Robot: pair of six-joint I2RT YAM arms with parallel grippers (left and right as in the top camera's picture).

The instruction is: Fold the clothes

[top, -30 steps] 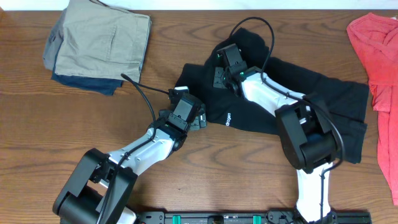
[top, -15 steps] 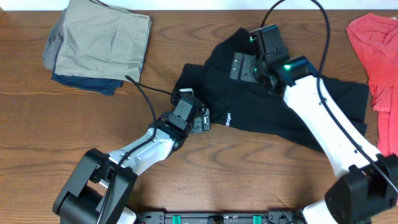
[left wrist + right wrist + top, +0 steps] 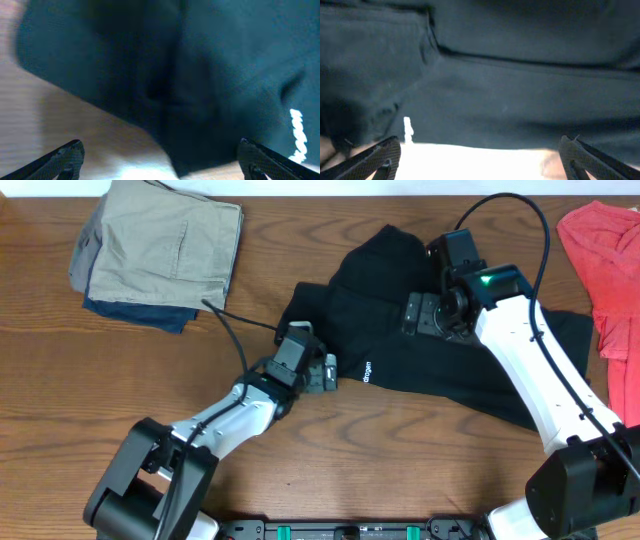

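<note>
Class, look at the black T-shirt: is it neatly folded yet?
Not yet: the black T-shirt lies rumpled on the table, partly doubled over, edges uneven.

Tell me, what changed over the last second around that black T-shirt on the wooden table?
The right gripper opened, apparently releasing the black short-sleeved T-shirt of soft fabric. It swung rightward from the shirt's upper-left part to over its middle as its arm unfolded. The left gripper stayed open at the shirt's lower-left edge, barely shifting. The shirt, the folded beige and navy pile and the red garment kept their places.
</note>
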